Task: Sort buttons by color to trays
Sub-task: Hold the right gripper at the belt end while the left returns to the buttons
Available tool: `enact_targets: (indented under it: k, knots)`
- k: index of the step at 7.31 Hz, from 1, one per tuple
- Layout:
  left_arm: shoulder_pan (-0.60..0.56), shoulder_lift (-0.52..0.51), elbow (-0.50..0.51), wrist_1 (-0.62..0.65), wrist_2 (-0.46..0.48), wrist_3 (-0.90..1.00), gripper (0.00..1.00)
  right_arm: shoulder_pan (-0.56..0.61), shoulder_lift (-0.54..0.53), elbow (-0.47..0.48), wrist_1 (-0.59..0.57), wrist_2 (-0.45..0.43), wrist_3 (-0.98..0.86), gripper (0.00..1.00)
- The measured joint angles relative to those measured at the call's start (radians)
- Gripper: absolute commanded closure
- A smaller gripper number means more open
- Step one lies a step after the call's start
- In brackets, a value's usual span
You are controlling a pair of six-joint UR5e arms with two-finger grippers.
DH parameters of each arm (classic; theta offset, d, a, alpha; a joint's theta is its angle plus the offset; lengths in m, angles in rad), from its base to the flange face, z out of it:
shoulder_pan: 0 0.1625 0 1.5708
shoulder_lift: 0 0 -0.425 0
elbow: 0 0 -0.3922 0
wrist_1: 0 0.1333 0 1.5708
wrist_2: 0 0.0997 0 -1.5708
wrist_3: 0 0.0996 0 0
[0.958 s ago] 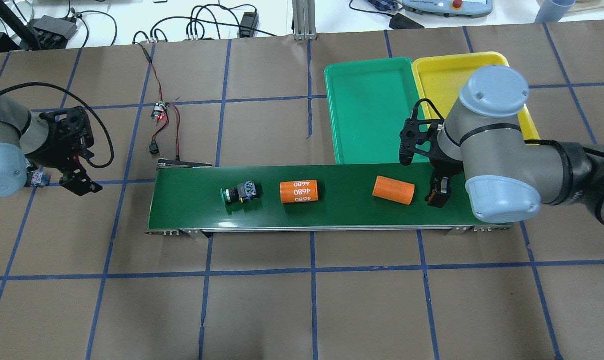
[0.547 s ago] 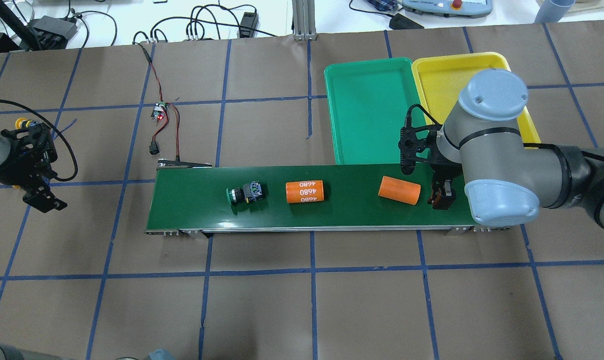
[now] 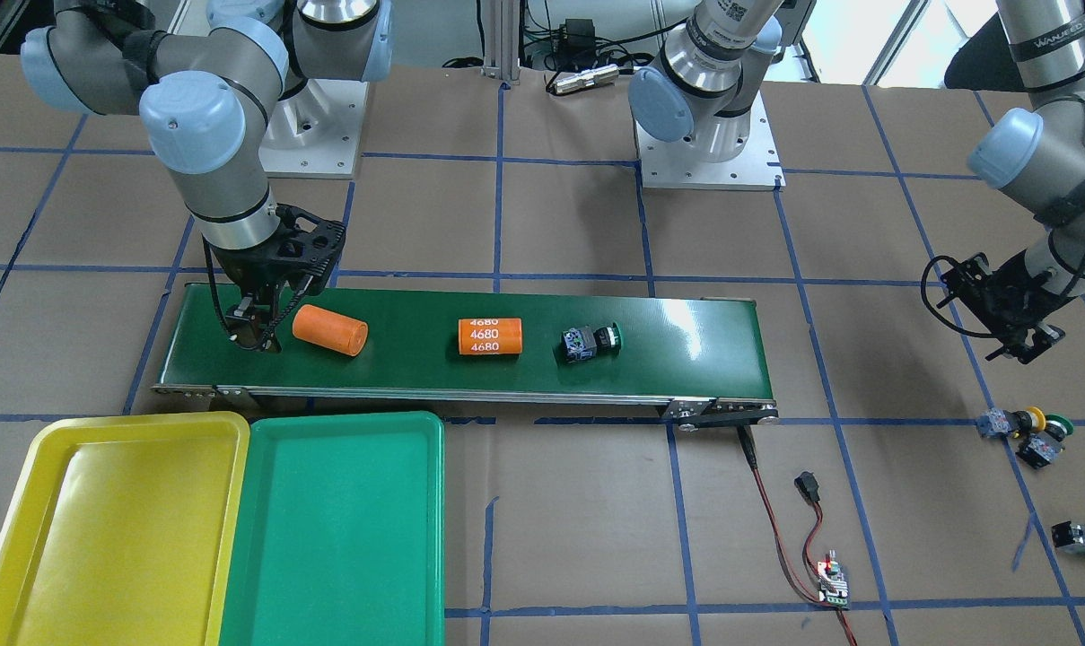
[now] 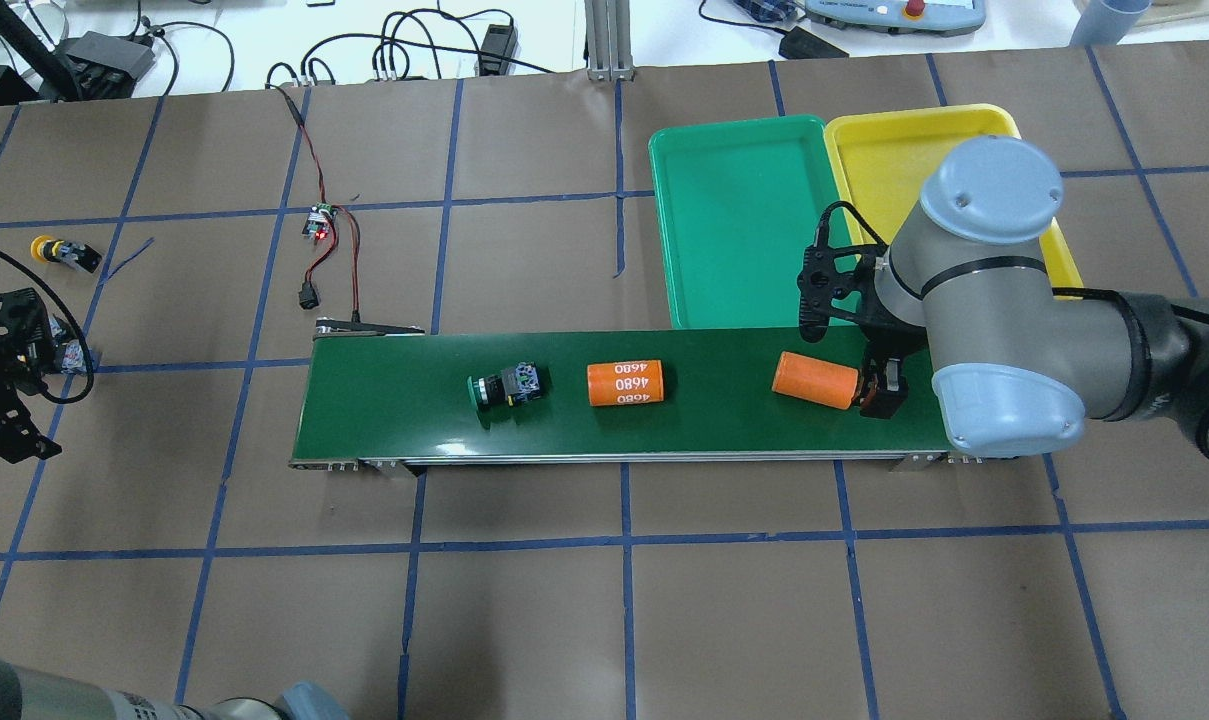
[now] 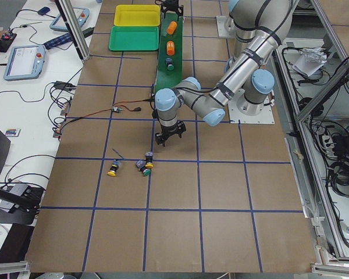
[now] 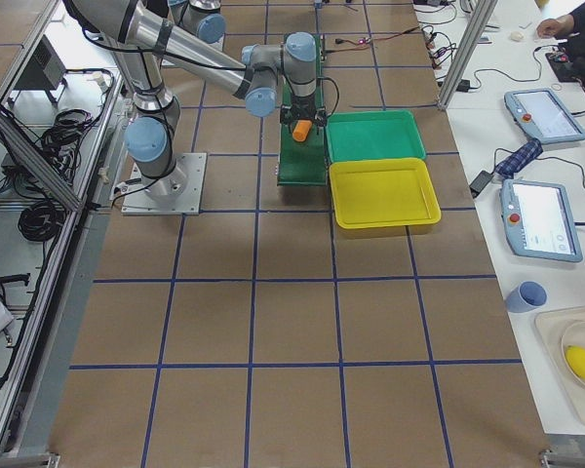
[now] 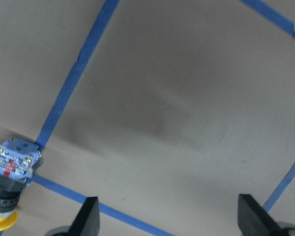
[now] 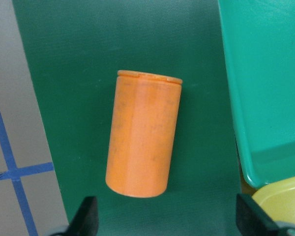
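Observation:
A green button [image 4: 507, 387] lies on its side on the conveyor belt [image 4: 384, 420], also in the front view [image 3: 590, 342]. A yellow button [image 4: 52, 250] lies on the table far left. Two more buttons, one yellow [image 3: 1009, 422] and one green [image 3: 1045, 444], lie together near my left gripper [image 4: 6, 425], which is open and empty; its wrist view shows the yellow one [image 7: 10, 172]. My right gripper [image 4: 879, 390] is open, low over the belt's right end. The green tray [image 4: 734, 220] and the yellow tray [image 4: 884, 150] hold nothing.
A plain orange cylinder [image 4: 816, 380] lies on the belt just short of my right gripper and not yet between its fingers in the wrist view [image 8: 142, 135]. An orange cylinder marked 4680 [image 4: 625, 384] lies mid-belt. A small circuit board with wires [image 4: 316, 222] sits behind the belt's left end.
The green button and both orange cylinders have moved right along the belt. The plain cylinder has nearly reached my right gripper. My left gripper has pulled back to the far left edge.

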Motion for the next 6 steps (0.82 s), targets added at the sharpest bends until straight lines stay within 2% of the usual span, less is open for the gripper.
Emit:
enact_targets:
  k: [6]
  knots:
    - [-0.034, -0.03, 0.015, 0.029, 0.002, 0.01, 0.0, 0.012, 0.004, -0.007, -0.001, 0.0, 0.01, 0.0]
